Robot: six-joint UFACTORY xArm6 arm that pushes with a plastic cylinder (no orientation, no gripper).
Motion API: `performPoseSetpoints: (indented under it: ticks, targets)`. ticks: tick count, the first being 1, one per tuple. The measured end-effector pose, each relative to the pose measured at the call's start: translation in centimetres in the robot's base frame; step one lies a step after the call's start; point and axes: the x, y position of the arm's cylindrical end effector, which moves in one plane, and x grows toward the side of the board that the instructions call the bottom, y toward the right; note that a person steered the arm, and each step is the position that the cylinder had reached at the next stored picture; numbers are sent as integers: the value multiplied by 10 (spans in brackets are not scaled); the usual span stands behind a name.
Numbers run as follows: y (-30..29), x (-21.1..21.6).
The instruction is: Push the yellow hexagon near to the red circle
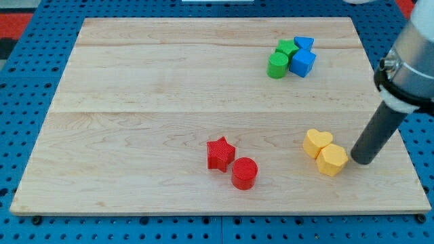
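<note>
**Operator:** Starting nearest the view's bottom, I am seeing the red circle [245, 173] sitting on the wooden board [135, 135], with the red star [219, 153] touching it on its upper left.

**Listener:** And the block being pushed?

**Operator:** The yellow hexagon [332, 160] is lying to the view's right of the red circle, well apart from it. A yellow heart [317, 142] is pressing against its upper left side. My tip [359, 161] is resting just beside the hexagon's right edge, not quite touching it. This rig is carrying no fingers at all, only the rod, so nothing is open, closed or held.

**Listener:** What could go wrong?

**Operator:** I am judging that a leftward push may drag the heart along, since the two are touching. An off-centre contact could also spin the hexagon away from the tip. Pushing too far risks knocking the red circle and star.

**Listener:** Anything farther back?

**Operator:** Near the view's top right, a green cylinder [277, 66], a green star [287, 48], a blue cube [302, 63] and another blue block [304, 43] are huddling together.
</note>
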Motion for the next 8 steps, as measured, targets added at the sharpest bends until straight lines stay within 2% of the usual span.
performPoseSetpoints:
  ticks: [2, 4, 8]
  targets:
    - [-38, 26]
    - [9, 11]
    - [-85, 11]
